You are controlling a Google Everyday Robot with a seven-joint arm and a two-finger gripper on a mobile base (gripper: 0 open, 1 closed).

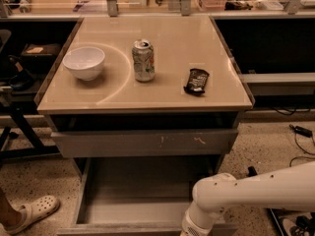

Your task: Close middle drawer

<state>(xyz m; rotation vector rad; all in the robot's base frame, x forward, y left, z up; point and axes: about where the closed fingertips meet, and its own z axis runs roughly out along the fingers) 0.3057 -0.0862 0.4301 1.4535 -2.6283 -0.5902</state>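
The middle drawer (pixel 138 193) is pulled far out below the cabinet top. Its grey box interior shows empty, and its plain front (pixel 123 228) lies along the bottom edge of the view. Above it sits the grey drawer front with white scratch marks (pixel 147 142), slightly out from the cabinet. My white arm (pixel 256 191) reaches in from the right, and its wrist (pixel 197 222) drops over the drawer's front right corner. The gripper is below the bottom edge of the view, out of sight.
On the beige cabinet top (pixel 162 97) stand a white bowl (pixel 84 62), a soda can (pixel 143 60) and a dark snack bar (pixel 196 80). A person's foot in a white clog (pixel 29 213) is at the lower left. Cables (pixel 300 132) lie on the floor at right.
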